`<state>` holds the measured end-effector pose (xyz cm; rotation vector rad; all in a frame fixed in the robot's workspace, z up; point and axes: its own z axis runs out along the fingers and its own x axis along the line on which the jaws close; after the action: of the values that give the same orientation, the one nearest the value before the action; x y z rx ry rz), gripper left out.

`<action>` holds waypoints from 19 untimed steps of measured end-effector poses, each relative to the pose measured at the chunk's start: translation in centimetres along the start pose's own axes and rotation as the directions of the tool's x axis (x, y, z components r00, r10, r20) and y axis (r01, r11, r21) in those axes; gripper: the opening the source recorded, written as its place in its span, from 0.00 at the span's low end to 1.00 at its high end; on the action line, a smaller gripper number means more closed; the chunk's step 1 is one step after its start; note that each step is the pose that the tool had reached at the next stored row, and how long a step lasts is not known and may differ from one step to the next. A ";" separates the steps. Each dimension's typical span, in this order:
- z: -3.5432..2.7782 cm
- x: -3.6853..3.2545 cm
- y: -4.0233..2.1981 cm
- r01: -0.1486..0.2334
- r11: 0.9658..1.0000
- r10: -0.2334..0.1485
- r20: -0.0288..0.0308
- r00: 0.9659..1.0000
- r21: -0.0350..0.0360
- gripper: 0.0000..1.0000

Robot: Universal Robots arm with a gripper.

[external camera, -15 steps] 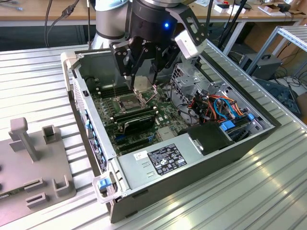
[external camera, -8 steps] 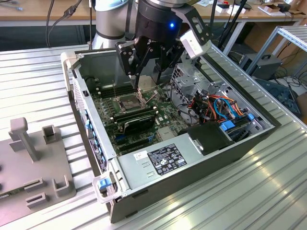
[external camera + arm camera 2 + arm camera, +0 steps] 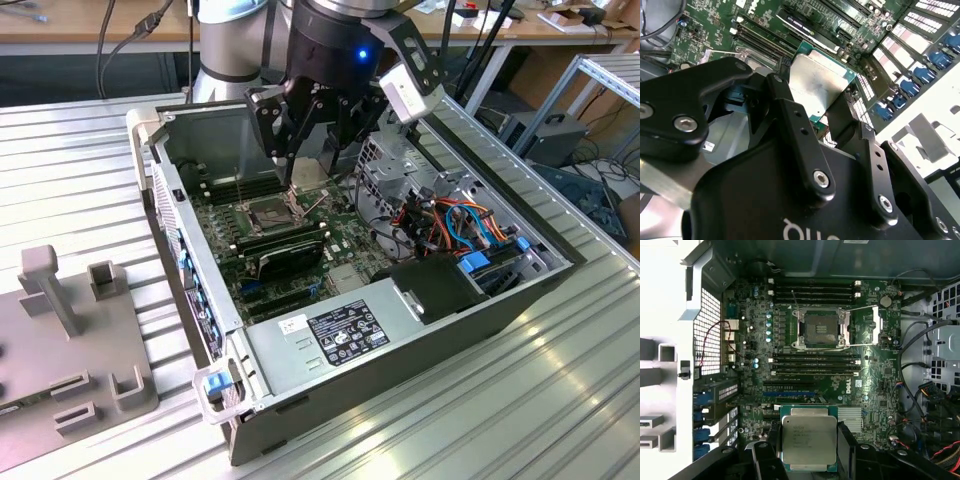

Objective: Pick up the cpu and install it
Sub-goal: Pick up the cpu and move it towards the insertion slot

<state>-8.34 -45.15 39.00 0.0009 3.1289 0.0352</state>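
The cpu (image 3: 809, 440), a flat square chip with a silver-grey top, sits between the two black fingers (image 3: 845, 442) of my gripper (image 3: 809, 452), which is shut on its opposite edges. In the second wrist view the cpu (image 3: 817, 87) is pinched the same way and held above the green motherboard (image 3: 705, 35). In the exterior view my gripper (image 3: 305, 178) hangs inside the open computer case (image 3: 400, 380), just above and behind the dark square socket (image 3: 270, 211). That socket (image 3: 821, 330) lies open, its metal frame swung aside and nothing in it.
A black oblong card (image 3: 290, 255) lies in front of the socket, with the boxy power supply (image 3: 330, 330) nearer the front. Orange and blue cables (image 3: 455, 225) crowd the case on the exterior view's right. A grey fixture (image 3: 70, 330) stands on the table at that view's left.
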 end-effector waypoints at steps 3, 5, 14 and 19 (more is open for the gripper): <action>0.01 -0.05 0.00 0.000 1.000 0.000 0.000 1.000 0.000 0.54; 0.02 -0.06 0.00 0.000 1.000 0.000 0.000 1.000 0.000 0.54; 0.28 -1.02 -0.01 0.000 1.000 0.000 0.000 1.000 0.000 0.54; 0.30 -1.16 0.04 0.000 1.000 0.000 0.000 1.000 0.000 0.54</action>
<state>-7.18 -45.10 38.71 0.0009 3.1288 0.0353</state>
